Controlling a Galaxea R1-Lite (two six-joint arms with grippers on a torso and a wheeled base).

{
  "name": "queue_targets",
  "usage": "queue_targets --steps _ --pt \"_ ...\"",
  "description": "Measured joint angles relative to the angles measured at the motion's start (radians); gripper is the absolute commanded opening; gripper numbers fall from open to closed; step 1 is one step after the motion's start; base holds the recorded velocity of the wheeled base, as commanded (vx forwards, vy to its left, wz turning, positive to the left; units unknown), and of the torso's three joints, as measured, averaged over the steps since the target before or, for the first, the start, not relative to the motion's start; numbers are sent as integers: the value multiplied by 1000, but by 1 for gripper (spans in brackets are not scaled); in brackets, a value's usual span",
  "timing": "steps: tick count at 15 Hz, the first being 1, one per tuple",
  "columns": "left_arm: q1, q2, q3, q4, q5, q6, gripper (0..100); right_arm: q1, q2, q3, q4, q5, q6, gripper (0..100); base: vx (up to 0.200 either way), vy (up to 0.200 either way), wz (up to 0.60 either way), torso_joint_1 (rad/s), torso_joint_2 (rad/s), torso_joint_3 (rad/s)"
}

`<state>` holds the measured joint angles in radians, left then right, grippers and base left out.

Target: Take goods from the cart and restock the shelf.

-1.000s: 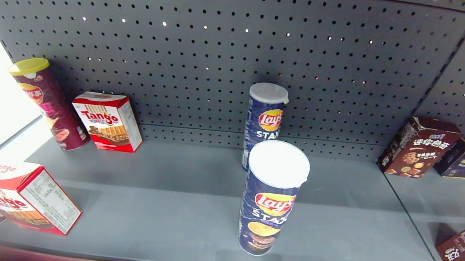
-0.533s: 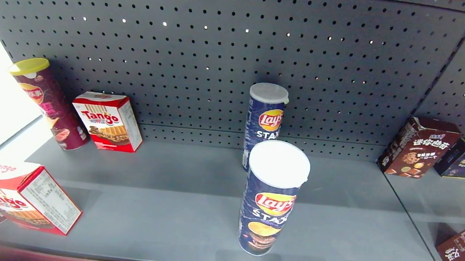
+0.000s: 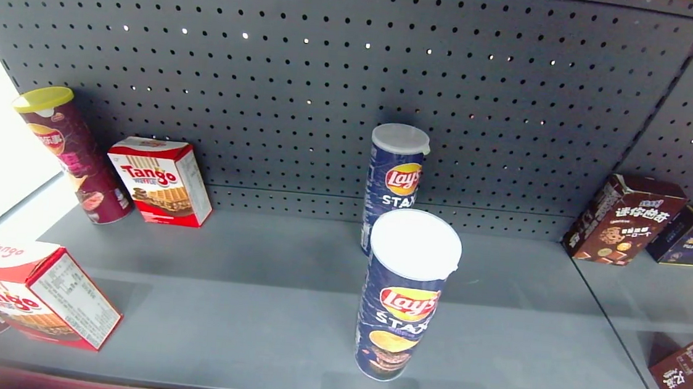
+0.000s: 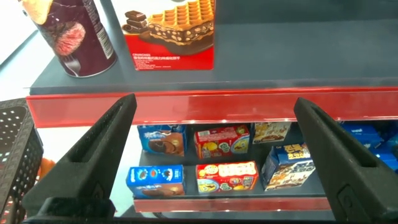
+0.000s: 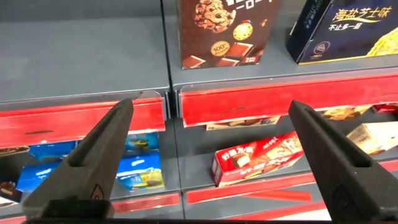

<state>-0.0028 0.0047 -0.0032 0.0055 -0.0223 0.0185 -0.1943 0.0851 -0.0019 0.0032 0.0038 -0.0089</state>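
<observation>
Both arms face the shelf's red front edge: left gripper and right gripper, fingers spread wide, nothing in them. Up on the shelf, mid-span, the blue front can stands upright just ahead of the rear can.

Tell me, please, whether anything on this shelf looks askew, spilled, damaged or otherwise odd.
Nothing stands out. The front blue can and the rear blue can stand upright, one behind the other. The front red wafer box and the front brown box sit square to the shelf edge. No spill or dent shows.
</observation>
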Motion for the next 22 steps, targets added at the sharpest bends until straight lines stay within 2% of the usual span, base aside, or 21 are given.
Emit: queue_targets --steps 2,4,6,12,22 --pt "0 0 0 -1 0 2 100 36 6 -1 6 0 0 100 0 0 0 0 0 0" --pt "0 0 0 -1 -2 3 100 138 16 -1 6 0 0 100 0 0 0 0 0 0" --pt "0 0 0 -2 -1 2 100 185 -15 -1 1 1 3 100 0 0 0 0 0 0" --pt "0 0 1 -2 -6 16 100 194 -79 0 -3 2 6 100 0 0 0 0 0 0" --pt "0 1 1 -3 -7 18 100 194 -85 0 -2 2 6 100 0 0 0 0 0 0"
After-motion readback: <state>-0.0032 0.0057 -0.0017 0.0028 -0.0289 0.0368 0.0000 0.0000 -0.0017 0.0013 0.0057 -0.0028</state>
